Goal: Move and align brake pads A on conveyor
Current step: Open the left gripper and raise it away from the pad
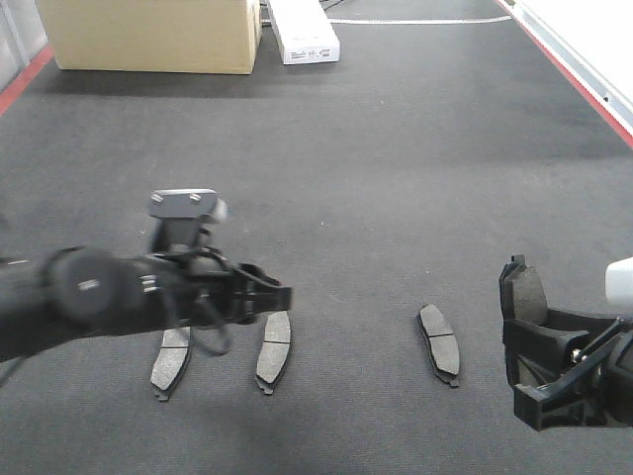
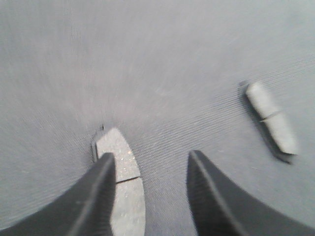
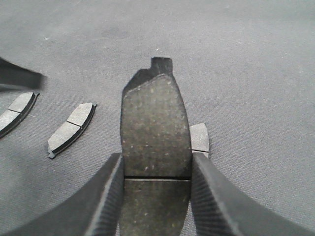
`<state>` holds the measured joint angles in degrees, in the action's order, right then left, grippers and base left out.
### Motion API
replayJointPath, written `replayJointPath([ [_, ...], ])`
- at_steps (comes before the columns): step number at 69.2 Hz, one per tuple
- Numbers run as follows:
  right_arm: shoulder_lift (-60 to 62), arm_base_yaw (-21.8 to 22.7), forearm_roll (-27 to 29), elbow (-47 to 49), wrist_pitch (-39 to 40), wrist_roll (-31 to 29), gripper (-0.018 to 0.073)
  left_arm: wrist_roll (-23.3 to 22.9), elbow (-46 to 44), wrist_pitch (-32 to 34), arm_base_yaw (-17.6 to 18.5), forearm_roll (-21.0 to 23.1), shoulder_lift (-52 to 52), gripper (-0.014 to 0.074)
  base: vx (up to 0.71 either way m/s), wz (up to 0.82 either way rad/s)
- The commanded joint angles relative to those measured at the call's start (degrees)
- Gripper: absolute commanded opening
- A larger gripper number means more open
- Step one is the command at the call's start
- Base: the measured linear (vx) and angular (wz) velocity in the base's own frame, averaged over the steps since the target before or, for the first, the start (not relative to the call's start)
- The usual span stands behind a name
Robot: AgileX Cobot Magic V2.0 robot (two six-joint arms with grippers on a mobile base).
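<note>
I see three grey grooved brake pads lying flat on the dark belt (image 1: 396, 148): two side by side at left (image 1: 171, 361) (image 1: 274, 348), one apart at centre-right (image 1: 439, 342). A fourth (image 3: 155, 132) is lifted, clamped upright.

Matt felt-like conveyor (image 1: 396, 148); rough, speckled grey brake pads (image 3: 155, 128).

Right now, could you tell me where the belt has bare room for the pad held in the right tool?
Bare charcoal felt belt lies between the flat grey pad under the left tool and the lone grey pad, and also behind the row toward the cardboard box. It is crowded around the left tool.
</note>
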<state>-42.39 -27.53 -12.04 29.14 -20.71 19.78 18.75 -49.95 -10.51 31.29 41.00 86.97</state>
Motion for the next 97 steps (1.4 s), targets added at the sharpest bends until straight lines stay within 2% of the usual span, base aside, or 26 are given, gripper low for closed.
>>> replayJointPath([
  [1, 0.18, 0.16, -0.88, 1.99, 4.81, -0.62, -0.001, -0.03, 1.72, 2.49, -0.07, -4.0, -8.01, 0.0188, 0.0, 0.0],
  [8, 0.18, 0.16, -0.88, 1.99, 4.81, -0.62, -0.001, -0.03, 5.0, 2.49, -0.07, -9.72, -15.03, 0.0081, 0.0, 0.0],
  [14, 0.18, 0.16, -0.88, 1.99, 4.81, -0.62, -0.001, -0.18, 6.5, 1.69, -0.07, -16.48, -21.4, -0.0008, 0.0, 0.0],
  [24, 0.18, 0.16, -0.88, 1.99, 4.81, -0.62, -0.001, -4.14, 8.58, -0.2, -0.07, -23.16, -29.59, -0.0006, 0.0, 0.0],
  [35, 0.18, 0.16, -0.88, 1.99, 4.81, -0.62, -0.001, -13.88, 12.02, -1.88, -0.07, -33.59, -36.72, -0.0006, 0.0, 0.0],
  [38, 0.18, 0.16, -0.88, 1.99, 4.81, -0.62, -0.001, -18.75, 12.79, -3.61, -0.07, -37.61, -38.7, -0.0006, 0.0, 0.0],
  [41, 0.18, 0.16, -0.88, 1.99, 4.81, -0.62, -0.001, -21.77, 13.24, -5.7, -0.07, -41.0, -40.92, -0.0006, 0.0, 0.0],
  [44, 0.18, 0.16, -0.88, 1.99, 4.81, -0.62, -0.001, -24.09, 13.75, -7.54, -0.07, -45.22, -42.88, -0.0006, 0.0, 0.0],
  [50, 0.18, 0.16, -0.88, 1.99, 4.81, -0.62, -0.001, -27.02, 14.87, -9.72, -0.07, -50.76, -47.81, -0.0006, 0.0, 0.0],
  [55, 0.18, 0.16, -0.88, 1.99, 4.81, -0.62, -0.001, -27.43, 15.72, -9.37, -0.07, -52.23, -52.55, -0.0006, 0.0, 0.0],
  [67, 0.18, 0.16, -0.88, 1.99, 4.81, -0.62, -0.001, -26.9, 20.17, -4.93, -0.07, -52.21, -64.03, -0.0004, 0.0, 0.0],
  [76, 0.18, 0.16, -0.88, 1.99, 4.81, -0.62, -0.001, -26.9, 23.81, -4.93, -0.07, -52.17, -70.15, -0.0004, 0.0, 0.0],
  [97, 0.18, 0.16, -0.88, 1.99, 4.81, -0.62, -0.001, -26.9, 24.91, -5.85, -0.07, -52.11, -72.33, -0.0003, 0.0, 0.0],
])
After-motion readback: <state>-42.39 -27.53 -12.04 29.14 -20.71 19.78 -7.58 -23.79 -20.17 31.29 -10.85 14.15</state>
